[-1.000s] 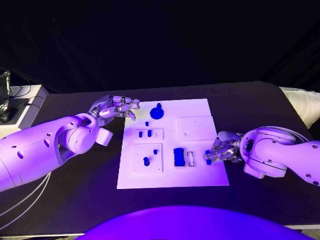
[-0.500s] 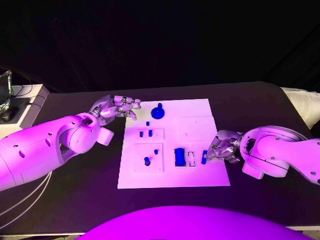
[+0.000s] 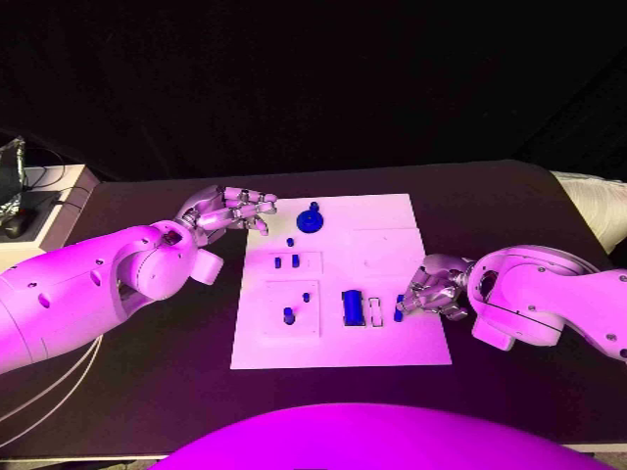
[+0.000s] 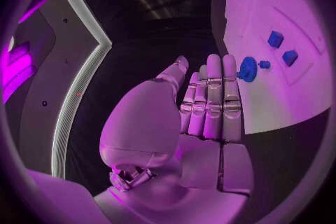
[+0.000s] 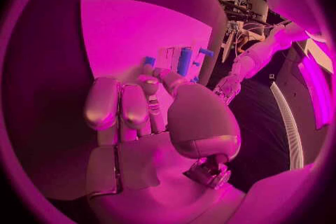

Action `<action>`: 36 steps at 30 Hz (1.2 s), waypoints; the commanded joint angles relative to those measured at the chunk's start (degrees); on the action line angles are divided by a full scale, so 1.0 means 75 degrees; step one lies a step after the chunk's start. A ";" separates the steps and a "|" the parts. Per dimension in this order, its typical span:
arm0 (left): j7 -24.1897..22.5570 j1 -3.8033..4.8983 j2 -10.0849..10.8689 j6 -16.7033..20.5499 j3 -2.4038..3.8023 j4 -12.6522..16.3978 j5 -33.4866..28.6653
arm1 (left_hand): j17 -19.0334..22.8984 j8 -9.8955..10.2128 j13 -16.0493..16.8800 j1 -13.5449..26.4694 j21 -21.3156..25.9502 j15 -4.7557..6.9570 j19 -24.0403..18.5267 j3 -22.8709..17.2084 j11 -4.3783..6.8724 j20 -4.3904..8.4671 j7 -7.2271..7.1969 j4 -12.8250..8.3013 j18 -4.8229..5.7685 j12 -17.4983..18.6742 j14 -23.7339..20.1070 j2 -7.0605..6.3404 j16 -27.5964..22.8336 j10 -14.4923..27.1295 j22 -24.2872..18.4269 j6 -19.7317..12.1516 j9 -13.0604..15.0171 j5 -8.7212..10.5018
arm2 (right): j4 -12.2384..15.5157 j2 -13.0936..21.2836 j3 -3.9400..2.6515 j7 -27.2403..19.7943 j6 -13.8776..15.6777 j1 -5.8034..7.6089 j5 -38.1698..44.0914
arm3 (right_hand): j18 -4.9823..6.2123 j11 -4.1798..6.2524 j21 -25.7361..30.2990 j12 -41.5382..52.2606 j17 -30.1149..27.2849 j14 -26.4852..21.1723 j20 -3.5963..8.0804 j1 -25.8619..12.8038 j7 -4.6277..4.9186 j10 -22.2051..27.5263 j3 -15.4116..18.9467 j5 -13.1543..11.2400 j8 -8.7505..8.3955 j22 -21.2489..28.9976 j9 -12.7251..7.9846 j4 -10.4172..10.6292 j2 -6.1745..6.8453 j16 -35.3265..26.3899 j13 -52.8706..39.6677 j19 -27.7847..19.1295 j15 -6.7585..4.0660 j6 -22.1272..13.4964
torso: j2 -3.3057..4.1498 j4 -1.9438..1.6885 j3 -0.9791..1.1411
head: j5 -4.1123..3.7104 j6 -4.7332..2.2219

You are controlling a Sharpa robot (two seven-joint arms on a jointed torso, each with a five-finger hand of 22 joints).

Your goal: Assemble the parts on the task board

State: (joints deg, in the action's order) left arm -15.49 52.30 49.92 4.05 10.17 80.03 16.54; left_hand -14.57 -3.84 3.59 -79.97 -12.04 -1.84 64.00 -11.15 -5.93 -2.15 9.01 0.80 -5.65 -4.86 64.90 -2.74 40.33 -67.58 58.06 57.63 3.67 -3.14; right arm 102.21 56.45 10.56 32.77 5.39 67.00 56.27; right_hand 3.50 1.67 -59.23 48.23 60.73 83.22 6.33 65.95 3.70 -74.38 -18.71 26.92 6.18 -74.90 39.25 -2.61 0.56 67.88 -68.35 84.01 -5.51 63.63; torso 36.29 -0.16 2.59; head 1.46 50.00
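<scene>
The small blue part [image 3: 400, 307] stands upright pinched in my right hand [image 3: 429, 290] fingers, lower right of the task board [image 3: 399, 211]; my left hand [image 3: 234, 210] hovers empty, fingers loosely curled.

Two bulbous white arms with small dark screw holes, silver segmented hands.

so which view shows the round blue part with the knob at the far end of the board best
The head view: the round blue part lies unobstructed on the task board, near the left robot hand. The left wrist view shows it beside that hand's fingertips, distorted. I cannot make it out in the right wrist view.
</scene>
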 commanded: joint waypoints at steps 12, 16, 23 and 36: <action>-0.0005 -0.0001 0.0031 -0.0041 0.0005 0.0018 -0.0034 | -0.0001 -0.0004 0.0005 0.0024 0.0012 -0.0030 -0.0005 0.0005 0.0004 -0.0033 0.0019 -0.0040 -0.0060 -0.0030 -0.0014 0.0039 -0.0032 0.0065 0.0021 0.0015 0.0012 -0.0006 | 0.0306 0.0264 -0.0003 0.0199 0.0000 0.0031 0.0183 | 0.0025 0.0128 -0.0132 0.0230 0.0108 0.0041 0.0026 -0.0452 -0.0252 -0.0204 0.1400 0.0412 -0.0057 -0.1101 -0.0319 -0.0292 0.0330 0.0057 -0.0120 0.0358 -0.0036 0.0412 | 0.0002 0.0005 0.0005 | 0.0041 -0.0001; 0.0001 -0.0001 0.0033 -0.0047 0.0005 0.0008 -0.0033 | -0.0001 -0.0004 0.0005 0.0024 0.0012 -0.0030 -0.0005 0.0005 0.0004 -0.0033 0.0019 -0.0040 -0.0060 -0.0030 -0.0014 0.0039 -0.0032 0.0065 0.0021 0.0015 0.0012 -0.0006 | 0.0447 0.0367 -0.0007 0.0237 0.0100 0.0091 0.0120 | 0.0022 0.0115 -0.0173 0.0251 0.0147 0.0048 0.0023 -0.0523 -0.0230 -0.0239 0.2483 -0.0040 -0.0098 -0.1111 -0.0450 0.0223 0.0282 0.0102 -0.0138 0.0372 -0.0024 0.0503 | 0.0002 0.0016 0.0005 | 0.0014 -0.0001; 0.0006 -0.0001 0.0005 -0.0078 0.0005 0.0005 -0.0031 | -0.0001 -0.0004 0.0005 0.0024 0.0012 -0.0030 -0.0005 0.0005 0.0004 -0.0033 0.0019 -0.0040 -0.0060 -0.0030 -0.0014 0.0039 -0.0032 0.0065 0.0021 0.0015 0.0012 -0.0006 | 0.0241 0.0146 -0.0005 0.0526 0.0329 0.0112 0.0705 | 0.0031 0.0090 -0.0173 0.0230 0.0143 0.0040 0.0007 -0.0775 -0.0214 -0.0248 0.3620 -0.0770 -0.0032 -0.1110 -0.0414 0.1452 0.0332 0.0119 -0.0148 0.0375 -0.0035 0.0490 | 0.0000 -0.0003 0.0001 | -0.0022 -0.0001; 0.0017 -0.0001 0.0033 -0.0089 0.0005 0.0025 -0.0030 | 0.0002 -0.0003 0.0005 0.0035 0.0021 -0.0030 -0.0003 0.0015 0.0006 -0.0036 0.0013 -0.0029 -0.0061 -0.0033 -0.0012 0.0040 -0.0034 0.0064 0.0017 0.0030 0.0011 -0.0006 | -0.0258 -0.0337 0.0009 0.0718 0.0255 -0.0120 0.1494 | 0.0024 0.0112 -0.0173 0.0209 0.0140 0.0039 0.0022 -0.0573 -0.0253 -0.0251 0.3996 -0.0625 0.0112 -0.1111 -0.0293 0.1386 -0.0054 0.0130 -0.0149 0.0376 -0.0032 0.0463 | 0.0002 -0.0007 0.0001 | -0.0011 -0.0001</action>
State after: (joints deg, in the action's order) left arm -15.14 52.30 50.21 4.01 10.17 80.04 16.55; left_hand -14.57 -3.84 3.59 -79.97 -12.04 -1.84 64.00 -11.15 -5.93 -2.15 9.01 0.80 -5.65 -4.86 64.90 -2.74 40.33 -67.58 58.14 57.63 3.67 -3.14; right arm 100.51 54.22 10.57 37.24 7.44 66.39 64.25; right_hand 3.50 2.69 -60.44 50.00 61.83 83.34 6.33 61.71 1.84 -76.25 11.23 21.98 7.20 -74.93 37.31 7.98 0.57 68.49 -69.45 84.01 -5.63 67.16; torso 36.33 -0.22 2.57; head 1.33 50.00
